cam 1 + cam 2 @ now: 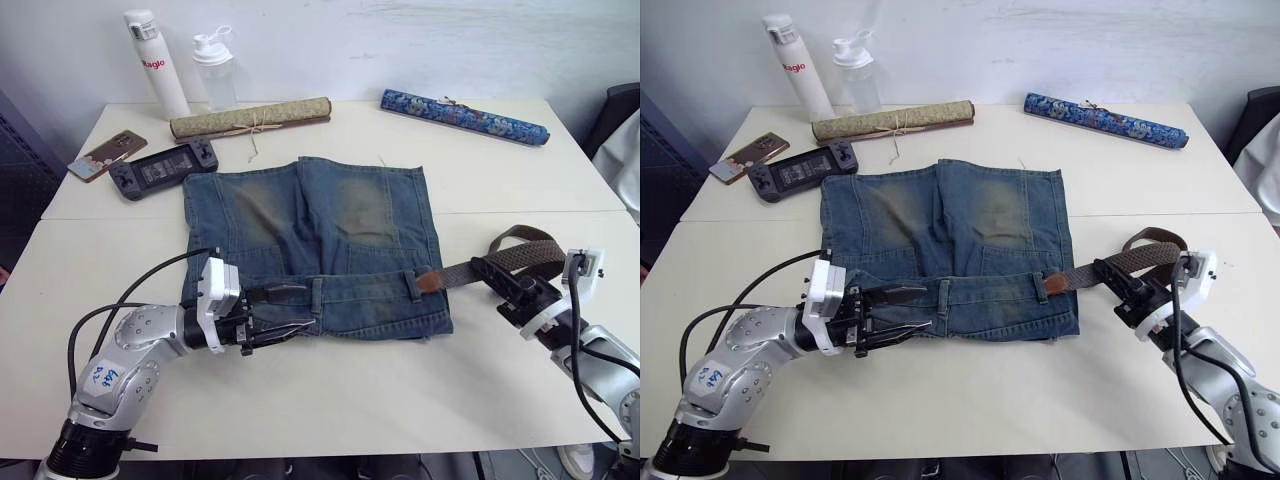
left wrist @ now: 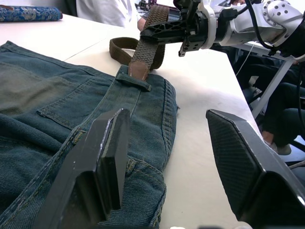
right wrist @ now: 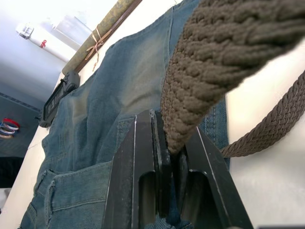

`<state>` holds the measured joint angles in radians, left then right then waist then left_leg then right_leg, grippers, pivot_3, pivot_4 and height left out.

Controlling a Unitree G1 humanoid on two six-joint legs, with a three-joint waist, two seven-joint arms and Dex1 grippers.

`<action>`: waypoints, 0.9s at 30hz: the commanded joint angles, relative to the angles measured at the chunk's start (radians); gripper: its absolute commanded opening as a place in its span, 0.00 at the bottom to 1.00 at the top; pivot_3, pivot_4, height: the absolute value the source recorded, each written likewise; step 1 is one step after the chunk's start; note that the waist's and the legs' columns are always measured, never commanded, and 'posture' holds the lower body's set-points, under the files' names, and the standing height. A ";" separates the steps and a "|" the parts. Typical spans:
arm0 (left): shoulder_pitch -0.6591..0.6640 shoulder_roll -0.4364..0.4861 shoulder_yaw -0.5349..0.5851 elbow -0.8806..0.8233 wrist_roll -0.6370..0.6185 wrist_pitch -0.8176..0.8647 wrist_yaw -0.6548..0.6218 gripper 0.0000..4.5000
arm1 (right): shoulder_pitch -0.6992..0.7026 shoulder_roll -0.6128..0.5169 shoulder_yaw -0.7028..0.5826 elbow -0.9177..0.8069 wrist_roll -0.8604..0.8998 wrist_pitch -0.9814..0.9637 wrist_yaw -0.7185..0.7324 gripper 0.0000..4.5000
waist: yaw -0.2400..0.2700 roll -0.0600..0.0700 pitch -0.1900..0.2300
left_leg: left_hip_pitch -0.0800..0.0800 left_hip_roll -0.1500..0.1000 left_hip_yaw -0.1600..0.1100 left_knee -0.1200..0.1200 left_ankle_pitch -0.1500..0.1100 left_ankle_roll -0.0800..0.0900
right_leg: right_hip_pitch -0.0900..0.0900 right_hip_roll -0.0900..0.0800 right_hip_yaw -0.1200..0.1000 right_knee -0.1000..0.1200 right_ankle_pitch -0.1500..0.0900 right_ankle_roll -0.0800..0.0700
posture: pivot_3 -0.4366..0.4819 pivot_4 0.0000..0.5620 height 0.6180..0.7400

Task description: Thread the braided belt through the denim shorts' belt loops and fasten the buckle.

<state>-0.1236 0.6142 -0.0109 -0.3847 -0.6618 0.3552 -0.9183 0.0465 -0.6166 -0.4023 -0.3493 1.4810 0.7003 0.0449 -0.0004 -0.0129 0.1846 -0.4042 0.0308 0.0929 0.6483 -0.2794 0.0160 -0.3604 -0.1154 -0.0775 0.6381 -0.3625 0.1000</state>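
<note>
1. Braided belt (image 1: 520, 256): woven strap, looks soft and floppy with little stiffness of its own. My read is it buckles if pushed, so feed it in short strokes and grip close to the loop. The brown leather tip (image 1: 429, 281) is the stiffest bit and the best lead-in.
2. Where it is: the tip sits at the right-most belt loop (image 1: 412, 285) on the waistband of the denim shorts (image 1: 315, 245), just entering it. The rest trails off the shorts' right edge and curls in a loose loop on the white table (image 1: 330, 390). I can't make out the buckle.
3. Shorts: limp denim lying flat, waistband nearest the robot. Likely to drag and bunch when the belt is pulled, so the waistband needs pinning.
4. Right gripper (image 1: 503, 277): clamped on the strap a short way back from the tip. The right wrist view shows the fingers (image 3: 143, 167) closed with the braid pinched between them. Forearm is low over the table, pointing left toward the shorts.
5. Left gripper (image 1: 280, 310): part open, holding nothing. One finger (image 2: 107, 152) hovers above the waistband at the shorts' left end, the other finger (image 2: 243, 164) hangs over bare table. Arm lies low, pointing right along the waistband.
</note>
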 commanded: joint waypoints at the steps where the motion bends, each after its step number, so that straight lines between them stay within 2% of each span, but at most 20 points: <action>1: 0.000 -0.013 0.009 -0.037 0.005 -0.013 0.003 0.63 | -0.018 0.014 0.008 -0.030 -0.042 0.001 -0.009 0.00 | 0.000 0.000 0.000 | 0.000 0.000 0.000 0.000 0.000 0.000 | 0.000 0.000 0.000 0.000 0.000 0.000 | 0.48 0.27 0.82; 9: -0.037 -0.032 -0.003 -0.039 0.013 0.007 0.018 0.63 | -0.038 0.065 0.057 -0.037 -0.058 0.024 -0.043 0.00 | 0.000 0.000 0.000 | 0.000 0.000 0.000 0.000 0.000 0.000 | 0.000 0.000 0.000 0.000 0.000 0.000 | 0.48 0.27 0.82; 16: -0.083 -0.055 -0.064 -0.036 0.085 -0.003 0.034 0.63 | -0.062 0.141 0.104 0.016 0.029 0.095 -0.162 0.00 | -0.001 0.000 0.000 | 0.000 0.000 0.000 0.000 0.001 -0.001 | 0.000 0.000 0.000 0.000 0.000 0.000 | 0.48 0.27 0.82; 22: -0.172 -0.120 -0.207 0.051 0.324 -0.146 0.080 0.63 | -0.093 0.214 0.119 0.063 0.116 0.101 -0.226 0.00 | 0.000 0.000 0.000 | 0.000 0.000 0.000 0.000 0.001 -0.001 | 0.000 0.000 0.000 0.001 0.000 0.000 | 0.48 0.27 0.82; 27: -0.266 -0.196 -0.313 0.221 0.605 -0.361 0.201 0.63 | -0.101 0.240 0.120 0.116 0.165 0.114 -0.258 0.00 | -0.002 0.000 0.000 | -0.001 0.000 0.001 0.000 0.001 -0.001 | -0.001 0.001 0.000 0.001 0.000 0.000 | 0.48 0.27 0.82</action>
<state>-0.3649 0.4331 -0.2938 -0.1915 -0.1496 0.0896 -0.7597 -0.0559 -0.3847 -0.2836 -0.2439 1.6107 0.8053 -0.2027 -0.0020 -0.0127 0.1845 -0.4046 0.0310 0.0938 0.6481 -0.2788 0.0152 -0.3615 -0.1146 -0.0772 0.6391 -0.3625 0.1000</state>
